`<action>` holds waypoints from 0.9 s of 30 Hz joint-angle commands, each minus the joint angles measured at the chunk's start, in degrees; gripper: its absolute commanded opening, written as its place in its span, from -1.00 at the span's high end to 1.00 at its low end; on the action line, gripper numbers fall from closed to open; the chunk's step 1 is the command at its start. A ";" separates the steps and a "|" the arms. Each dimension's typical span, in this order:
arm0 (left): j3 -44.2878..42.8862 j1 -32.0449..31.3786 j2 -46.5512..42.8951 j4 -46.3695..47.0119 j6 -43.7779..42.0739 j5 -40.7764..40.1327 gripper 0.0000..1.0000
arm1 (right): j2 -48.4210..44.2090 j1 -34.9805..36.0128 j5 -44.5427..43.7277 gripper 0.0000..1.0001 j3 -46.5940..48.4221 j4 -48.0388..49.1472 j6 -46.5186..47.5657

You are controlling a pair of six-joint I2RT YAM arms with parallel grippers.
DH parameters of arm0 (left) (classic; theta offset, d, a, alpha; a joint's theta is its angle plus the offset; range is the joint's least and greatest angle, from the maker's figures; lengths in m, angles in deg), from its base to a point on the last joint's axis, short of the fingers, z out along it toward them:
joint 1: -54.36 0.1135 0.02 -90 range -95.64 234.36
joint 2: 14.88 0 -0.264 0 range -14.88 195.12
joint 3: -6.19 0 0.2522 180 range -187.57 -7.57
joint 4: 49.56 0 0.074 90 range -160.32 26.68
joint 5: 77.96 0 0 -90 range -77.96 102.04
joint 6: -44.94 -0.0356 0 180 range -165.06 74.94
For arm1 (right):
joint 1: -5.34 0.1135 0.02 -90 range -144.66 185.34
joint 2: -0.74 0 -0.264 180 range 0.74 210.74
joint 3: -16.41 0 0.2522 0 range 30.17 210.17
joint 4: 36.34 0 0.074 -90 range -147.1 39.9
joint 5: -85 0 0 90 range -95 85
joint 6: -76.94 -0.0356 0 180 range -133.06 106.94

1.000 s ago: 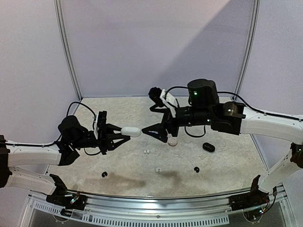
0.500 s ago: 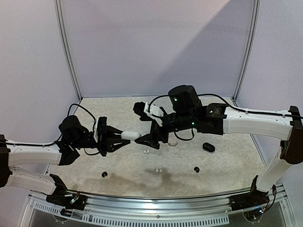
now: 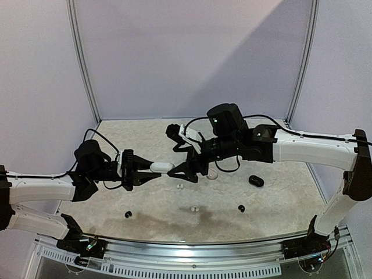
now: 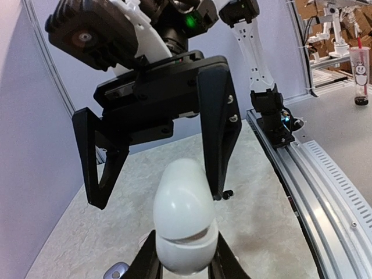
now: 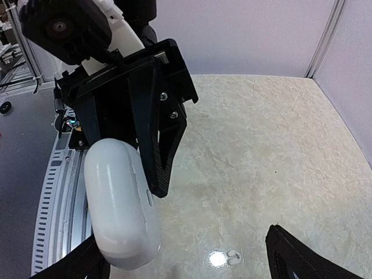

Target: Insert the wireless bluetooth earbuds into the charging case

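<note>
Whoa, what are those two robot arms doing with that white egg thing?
The left gripper is holding a white charging case up in the air above the table. The right gripper has its fingers wide open on either side of the case's free end, not squeezing it. The case looks closed. Tiny white earbuds and a black earbud lie on the table below.

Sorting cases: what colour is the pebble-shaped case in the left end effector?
Glossy white pebble-shaped case; left wrist view shows it best.
</note>
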 commanded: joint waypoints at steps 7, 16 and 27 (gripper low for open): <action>-0.11 -0.72 0.77 -4.71 -6.46 4.95 1.00 | 0.43 -3.26 -1.47 -0.84 1.90 5.13 -3.63; -0.33 -0.63 1.19 -2.96 -9.62 4.46 1.00 | 1.96 -3.60 -1.77 -0.82 2.25 4.66 -5.02; -0.14 -0.22 1.85 -0.54 -0.17 3.59 1.00 | 3.29 -3.64 3.94 -0.85 5.20 0.48 -3.46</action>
